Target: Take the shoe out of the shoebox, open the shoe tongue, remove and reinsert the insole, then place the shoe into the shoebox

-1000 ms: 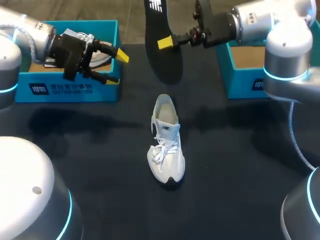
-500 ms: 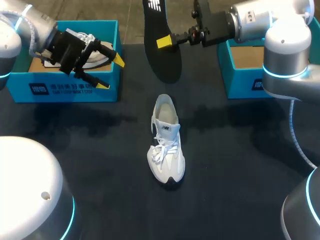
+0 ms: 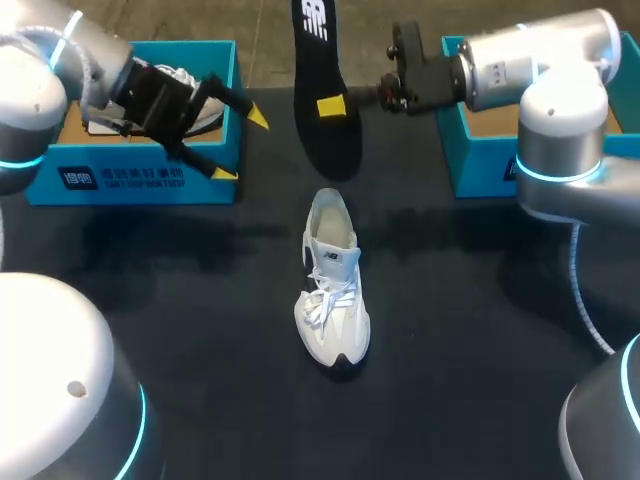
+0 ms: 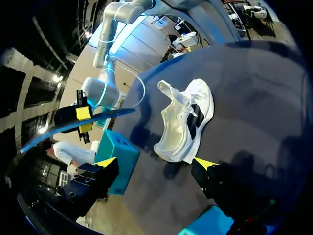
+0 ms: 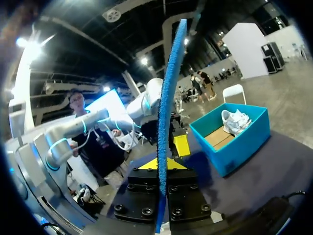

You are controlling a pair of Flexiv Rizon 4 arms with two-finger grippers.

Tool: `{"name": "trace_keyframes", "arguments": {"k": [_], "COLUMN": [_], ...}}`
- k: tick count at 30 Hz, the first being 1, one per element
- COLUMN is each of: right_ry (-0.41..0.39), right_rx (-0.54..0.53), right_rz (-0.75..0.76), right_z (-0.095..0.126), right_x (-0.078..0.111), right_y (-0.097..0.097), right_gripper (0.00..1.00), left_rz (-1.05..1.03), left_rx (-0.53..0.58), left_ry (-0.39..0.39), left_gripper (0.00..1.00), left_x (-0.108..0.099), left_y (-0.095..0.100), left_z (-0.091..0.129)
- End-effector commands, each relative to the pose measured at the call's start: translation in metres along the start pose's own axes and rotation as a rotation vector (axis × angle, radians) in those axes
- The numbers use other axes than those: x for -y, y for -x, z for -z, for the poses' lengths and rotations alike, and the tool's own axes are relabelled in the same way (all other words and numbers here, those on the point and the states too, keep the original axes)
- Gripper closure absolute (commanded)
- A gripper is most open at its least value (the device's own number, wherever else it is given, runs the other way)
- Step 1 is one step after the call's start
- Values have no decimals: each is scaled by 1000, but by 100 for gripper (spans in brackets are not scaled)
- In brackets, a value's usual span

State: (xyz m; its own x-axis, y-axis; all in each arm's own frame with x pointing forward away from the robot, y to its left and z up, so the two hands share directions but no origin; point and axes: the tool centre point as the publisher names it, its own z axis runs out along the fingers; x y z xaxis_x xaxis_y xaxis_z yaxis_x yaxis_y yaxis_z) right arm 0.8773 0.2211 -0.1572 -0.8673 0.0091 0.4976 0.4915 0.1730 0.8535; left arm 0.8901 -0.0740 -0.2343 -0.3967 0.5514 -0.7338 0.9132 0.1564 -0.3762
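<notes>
A white shoe (image 3: 332,290) is set upright on the black table (image 3: 150,300), outside both boxes, with its toe toward 6 o'clock. At its 12 o'clock a black insole (image 3: 325,90) is clamped by the right gripper (image 3: 332,105). At the shoe's 10 o'clock the left gripper (image 3: 240,145) is spread wide with nothing in it, beside a teal shoebox (image 3: 130,175) in which a second shoe (image 3: 182,75) is seen.

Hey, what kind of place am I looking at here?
Probably a robot test bench for shoe handling: a white lace-up sneaker on the black table, a left teal cardboard shoebox and a right teal cardboard shoebox, and the right gripper clamping a black foam insole.
</notes>
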Motion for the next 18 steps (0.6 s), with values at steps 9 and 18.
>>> {"name": "trace_keyframes", "arguments": {"k": [9,18], "right_ry": [-33,-35], "right_rx": [-30,-36], "right_rz": [33,34], "right_z": [-9,-10], "right_x": [34,37], "right_y": [25,26], "right_gripper": [100,100], "left_rz": [99,124], "left_rx": [28,38], "left_ry": [29,89], "left_gripper": [0,0], "left_x": [12,10], "left_y": [-8,-10], "left_z": [-30,-34]}}
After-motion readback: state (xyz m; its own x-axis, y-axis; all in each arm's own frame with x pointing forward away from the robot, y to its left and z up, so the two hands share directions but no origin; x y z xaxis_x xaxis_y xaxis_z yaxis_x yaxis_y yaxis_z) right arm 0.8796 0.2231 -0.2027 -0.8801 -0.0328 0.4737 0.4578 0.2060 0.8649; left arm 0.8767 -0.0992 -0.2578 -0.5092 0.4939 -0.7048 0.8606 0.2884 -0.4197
